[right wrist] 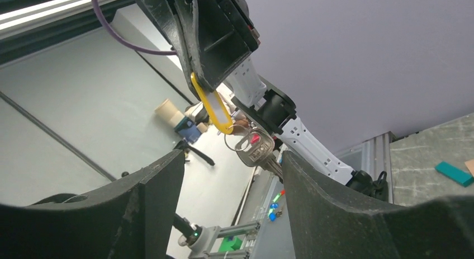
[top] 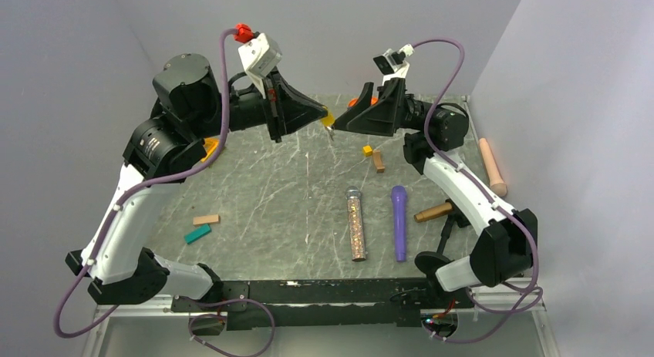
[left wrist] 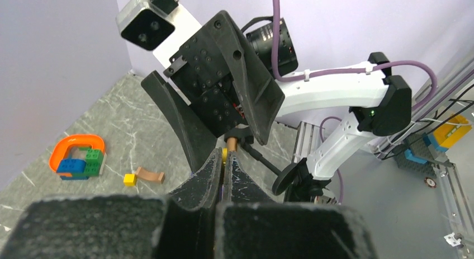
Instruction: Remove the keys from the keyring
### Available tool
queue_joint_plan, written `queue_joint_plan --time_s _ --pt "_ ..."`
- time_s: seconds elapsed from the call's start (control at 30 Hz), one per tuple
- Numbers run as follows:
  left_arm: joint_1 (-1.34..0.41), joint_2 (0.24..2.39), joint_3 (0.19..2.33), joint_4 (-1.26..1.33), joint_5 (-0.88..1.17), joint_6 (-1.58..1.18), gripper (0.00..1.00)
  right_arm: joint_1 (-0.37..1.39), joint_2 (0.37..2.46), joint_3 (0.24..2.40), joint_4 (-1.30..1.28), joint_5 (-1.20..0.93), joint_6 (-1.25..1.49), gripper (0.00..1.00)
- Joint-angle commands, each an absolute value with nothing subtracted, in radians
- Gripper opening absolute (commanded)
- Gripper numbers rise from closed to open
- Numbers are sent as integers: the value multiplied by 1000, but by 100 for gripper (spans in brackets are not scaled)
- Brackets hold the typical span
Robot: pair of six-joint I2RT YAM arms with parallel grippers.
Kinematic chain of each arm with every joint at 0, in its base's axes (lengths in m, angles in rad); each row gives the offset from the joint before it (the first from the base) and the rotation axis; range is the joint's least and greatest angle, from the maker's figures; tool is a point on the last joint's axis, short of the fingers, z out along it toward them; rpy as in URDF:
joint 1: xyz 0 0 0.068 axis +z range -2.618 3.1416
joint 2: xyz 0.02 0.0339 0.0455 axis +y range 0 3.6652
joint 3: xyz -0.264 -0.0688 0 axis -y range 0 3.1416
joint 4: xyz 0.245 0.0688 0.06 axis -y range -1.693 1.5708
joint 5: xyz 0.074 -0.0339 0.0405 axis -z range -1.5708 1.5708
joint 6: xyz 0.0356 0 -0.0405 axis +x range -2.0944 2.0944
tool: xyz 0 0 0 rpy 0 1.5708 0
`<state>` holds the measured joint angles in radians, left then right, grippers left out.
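Observation:
My left gripper (top: 322, 115) is shut on a yellow oval tag (right wrist: 213, 106) and holds it in the air over the far middle of the table. A thin wire keyring (right wrist: 237, 137) hangs from the tag with silver keys (right wrist: 258, 149) on it, one with a red spot. In the left wrist view only a sliver of the tag (left wrist: 224, 154) shows between the shut fingers of the left gripper (left wrist: 224, 159). My right gripper (right wrist: 232, 161) is open, its jaws either side of and just below the keys, with the right finger (right wrist: 313, 186) close to the key blades. It faces the left gripper tip to tip (top: 338, 127).
On the table lie a small yellow cube (top: 368, 150), a brown block (top: 379, 162), a glitter tube (top: 356, 223), a purple stick (top: 399, 222), a wooden peg (top: 433, 212), a tan block (top: 206, 219) and a teal block (top: 197, 234). An orange frame with bricks (left wrist: 76, 152) sits at the back.

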<state>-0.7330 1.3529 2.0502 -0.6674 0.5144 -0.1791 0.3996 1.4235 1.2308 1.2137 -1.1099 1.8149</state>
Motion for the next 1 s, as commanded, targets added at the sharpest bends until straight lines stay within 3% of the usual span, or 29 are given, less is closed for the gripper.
queue_joint_plan --time_s 0.0,0.97 --pt "-707 1357 2081 -561 570 -223 0 406 1443 1292 1362 -1100 1884 67" --pt "-665 1349 2031 -409 573 -291 0 441 1532 1340 1501 -962 1984 41"
